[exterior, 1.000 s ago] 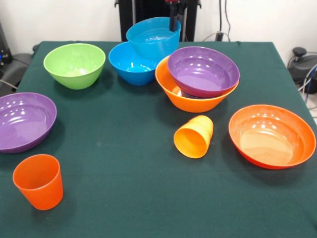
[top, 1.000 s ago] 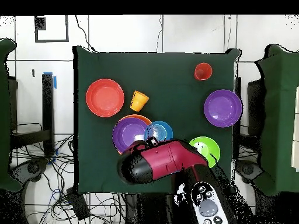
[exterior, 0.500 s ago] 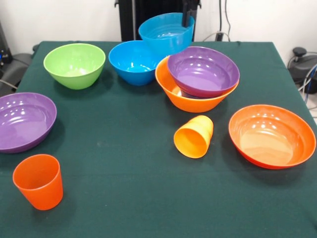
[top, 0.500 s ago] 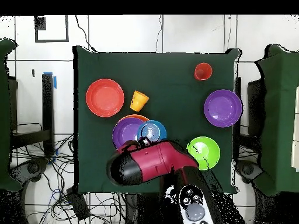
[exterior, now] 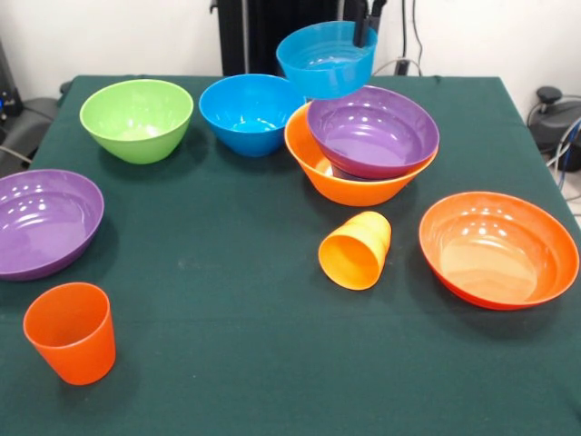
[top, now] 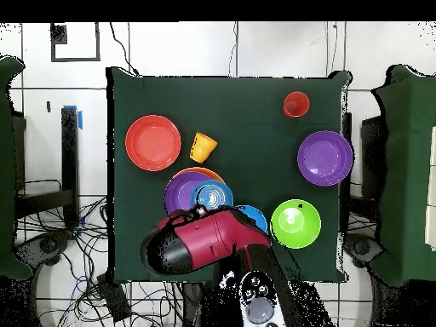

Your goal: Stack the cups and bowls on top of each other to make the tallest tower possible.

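Observation:
My gripper (exterior: 366,27) is at the top edge of the front view, shut on the far rim of a small blue bowl (exterior: 325,59). It holds the bowl in the air over the back edge of a purple bowl (exterior: 372,130) that is nested in the large yellow-orange bowl (exterior: 320,173). In the overhead view the held bowl (top: 212,197) overlaps that purple bowl (top: 183,192). The medium blue bowl (exterior: 247,113) and the lime green bowl (exterior: 136,118) stand to the left. A second purple bowl (exterior: 44,221), a wide red-orange bowl (exterior: 497,247), an upright red-orange cup (exterior: 71,331) and a yellow-orange cup (exterior: 356,250) lying on its side are spread around.
All of it stands on a dark green cloth-covered table (exterior: 236,345). In the overhead view the red arm (top: 200,243) covers the table's near edge and part of the medium blue bowl (top: 254,215). Cables and chairs surround the table.
My gripper has carried the small blue bowl to the right and a little upward in the front view, away from above the medium blue bowl to over the purple bowl's rear edge.

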### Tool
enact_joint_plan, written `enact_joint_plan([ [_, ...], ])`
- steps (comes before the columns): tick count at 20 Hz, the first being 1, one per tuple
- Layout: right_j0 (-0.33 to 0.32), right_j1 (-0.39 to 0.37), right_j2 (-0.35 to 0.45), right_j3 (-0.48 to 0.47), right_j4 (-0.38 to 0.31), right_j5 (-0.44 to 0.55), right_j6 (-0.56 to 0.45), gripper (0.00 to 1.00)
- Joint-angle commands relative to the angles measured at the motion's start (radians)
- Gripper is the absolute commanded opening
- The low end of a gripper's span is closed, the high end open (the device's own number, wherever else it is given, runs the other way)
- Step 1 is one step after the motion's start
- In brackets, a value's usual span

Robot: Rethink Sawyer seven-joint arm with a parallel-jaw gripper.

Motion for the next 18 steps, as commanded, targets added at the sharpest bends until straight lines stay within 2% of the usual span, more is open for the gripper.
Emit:
enact_joint_plan([
  [1,0.025,0.056,-0.048,-0.025,0.022,0.009,0.169,0.00],
  [13,0.060,0.092,-0.079,-0.041,0.028,-0.028,0.186,0.00],
  [18,0.106,0.114,-0.102,-0.072,0.046,-0.016,0.209,0.00],
])
